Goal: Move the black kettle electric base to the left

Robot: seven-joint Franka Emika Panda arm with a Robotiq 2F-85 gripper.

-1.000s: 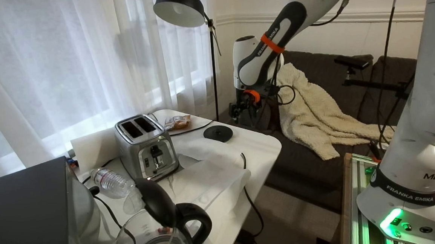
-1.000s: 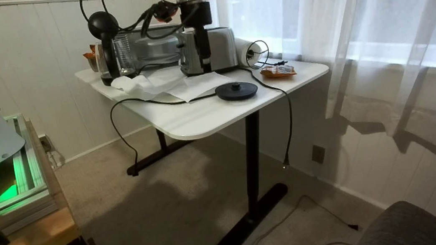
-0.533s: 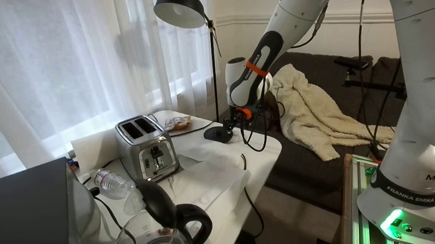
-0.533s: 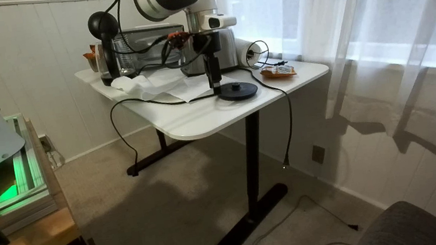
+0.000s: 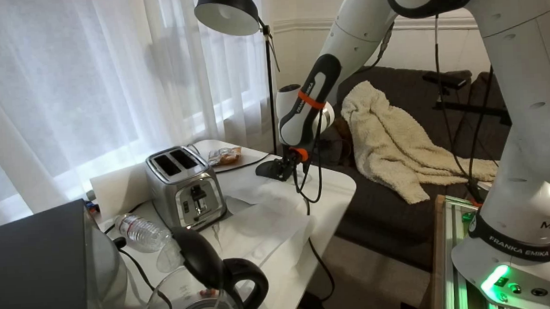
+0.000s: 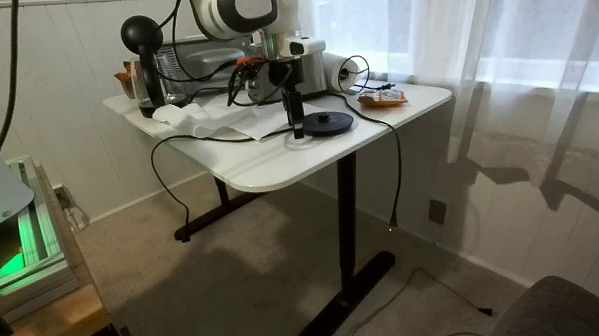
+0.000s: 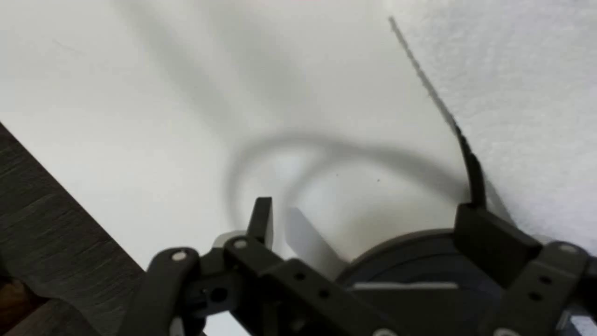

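Sheer white curtains hang at far left in an exterior view, behind a dark, boxy appliance on a white bench. Next along come a clear bottle on its side, a silver two-slot toaster, a glass kettle with its black lid raised, and loose white paper. A snack packet lies on the curtain side, below the shade of a black lamp. Near a rounded corner of the bench, the black kettle electric base rests flat, the pincer at its right rim. Seen from the wrist, the pincer's fingers stand apart, one overlapping the edge of the base; whether it touches cannot be told. At right, a cream blanket drapes a dark sofa, followed by the robot arm.

In an exterior view, a thin cord hangs at left above the carpet, crosses the edge of the bench and runs rightward to the base, partly hidden by the pincer. The base is round, as long as it is wide, its broad face level and the small knob at its center pointing up.
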